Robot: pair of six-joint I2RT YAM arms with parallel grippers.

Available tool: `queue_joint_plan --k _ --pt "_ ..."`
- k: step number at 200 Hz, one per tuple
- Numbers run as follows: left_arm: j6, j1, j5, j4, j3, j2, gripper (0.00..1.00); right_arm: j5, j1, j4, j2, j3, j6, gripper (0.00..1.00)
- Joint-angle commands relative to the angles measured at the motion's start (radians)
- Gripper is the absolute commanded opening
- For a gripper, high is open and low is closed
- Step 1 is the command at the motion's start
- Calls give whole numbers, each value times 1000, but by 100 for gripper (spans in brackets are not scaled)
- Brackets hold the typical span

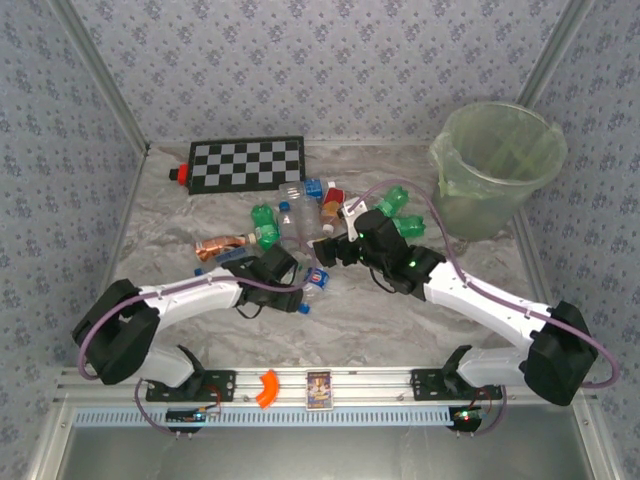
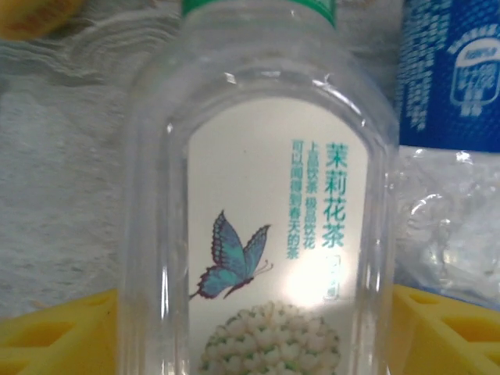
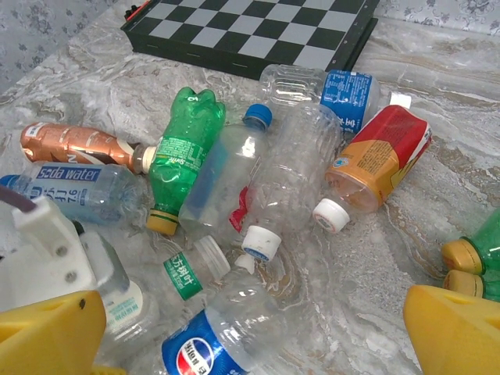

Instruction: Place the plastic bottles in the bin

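A heap of plastic bottles (image 1: pixel 300 222) lies mid-table: clear ones, green ones (image 3: pixel 183 148), a brown one (image 3: pixel 74 144) and an orange-labelled one (image 3: pixel 379 156). My left gripper (image 1: pixel 283 268) is open around a clear bottle with a butterfly label (image 2: pixel 258 219). Its yellow fingers (image 2: pixel 55 332) stand close beside the bottle's two sides; I cannot tell whether they touch. My right gripper (image 1: pixel 335 250) hangs open over the heap, a Pepsi-labelled bottle (image 3: pixel 207 348) below it and nothing between its fingers (image 3: pixel 457 328). The pale-green bin (image 1: pixel 497 165) stands at the far right.
A folded chessboard (image 1: pixel 247 163) lies at the back with a small red block (image 1: pixel 180 174) at its left end. Two green bottles (image 1: pixel 400 215) lie just right of my right gripper. Patterned walls close in the table. The two grippers are close together.
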Motion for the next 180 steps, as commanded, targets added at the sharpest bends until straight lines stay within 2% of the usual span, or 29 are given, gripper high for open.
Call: queue_joint_plan --k 1,23,35,48,61,90,105,121,135,154,180 --pt "4 -11 4 16 3 3 76 1 6 -15 -24 -3 21 100" --pt "2 -10 11 21 -6 1 71 0 5 -15 -24 -3 23 100" --pt "2 -12 11 21 -7 -2 64 -1 6 -14 -24 -3 26 100" --pt "1 -12 12 21 -10 -12 62 -5 5 -12 -24 -3 30 100" --pt "1 -14 13 19 -13 -22 55 -9 5 -11 -23 -3 34 100" --pt "-7 -23 4 24 -32 -84 54 -3 6 -7 -24 -5 50 100" --pt "-14 -31 -7 31 -48 -129 53 60 4 -39 -21 8 120 100" --pt "-22 -35 -11 37 -62 -182 53 49 -14 -61 -21 23 152 100" --pt "-24 -38 -11 41 -74 -237 53 -17 -33 -36 -32 19 169 100" --pt "-27 -40 -17 48 -86 -316 53 -173 -70 67 -56 -20 192 100" --pt "-26 -42 -13 76 -101 -428 53 -338 -114 205 -45 -46 286 93"
